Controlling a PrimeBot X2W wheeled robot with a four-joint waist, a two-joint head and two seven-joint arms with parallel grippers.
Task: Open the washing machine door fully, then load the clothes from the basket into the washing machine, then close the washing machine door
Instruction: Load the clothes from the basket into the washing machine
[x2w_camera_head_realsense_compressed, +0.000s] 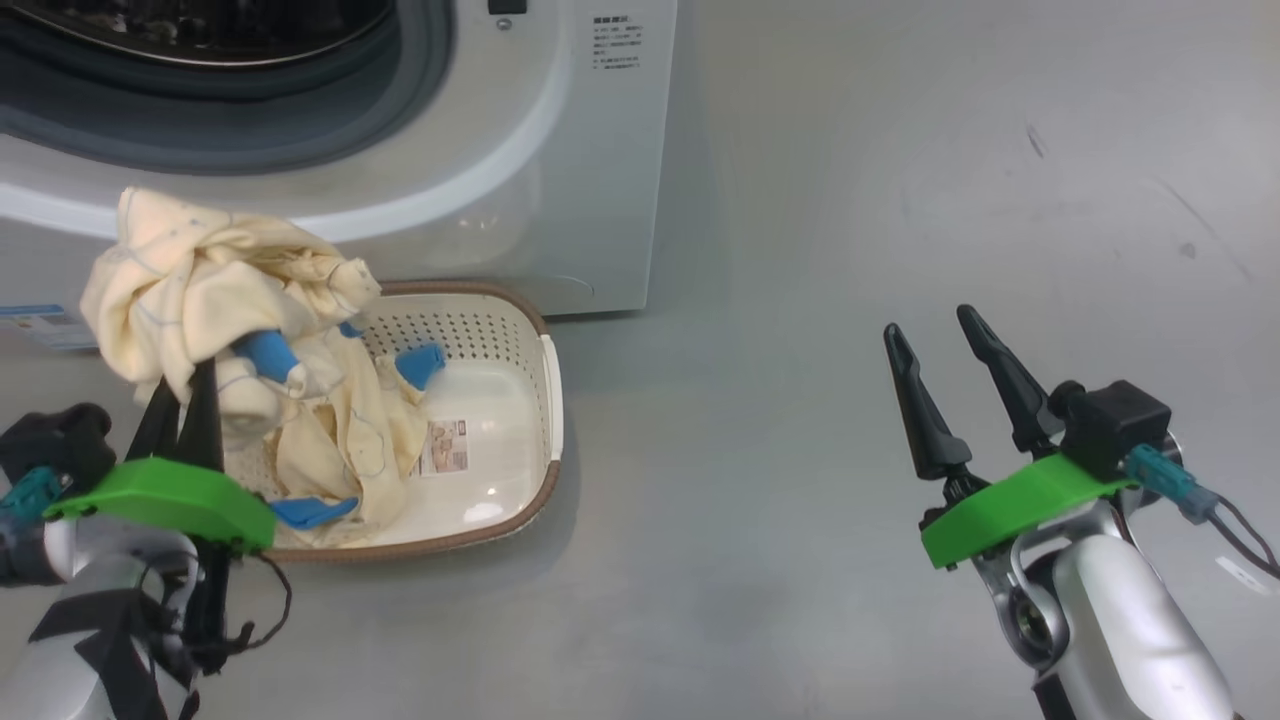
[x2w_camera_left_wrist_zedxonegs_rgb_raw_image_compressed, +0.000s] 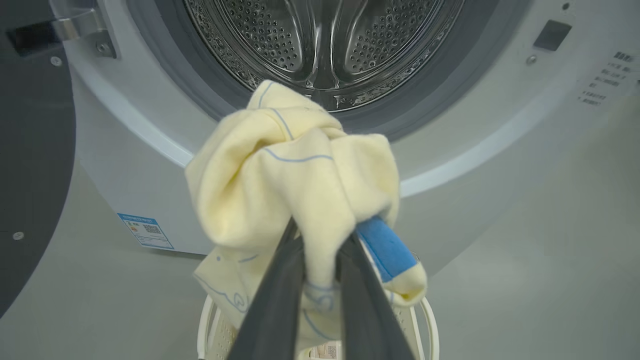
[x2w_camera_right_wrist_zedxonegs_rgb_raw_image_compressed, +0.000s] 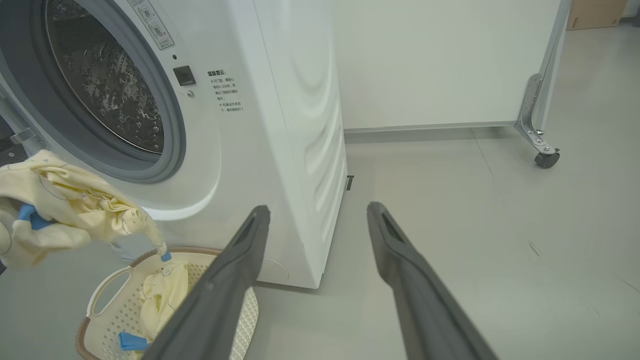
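Jaws clamped on soft pale-yellow clothes, the left gripper holds them above the cream perforated plastic basket's left edge, apparently bound for the steel drum of the white washing machine; the right gripper hangs with jaws apart.

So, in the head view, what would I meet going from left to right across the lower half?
left gripper shut on clothes → basket → bare floor → right gripper, open
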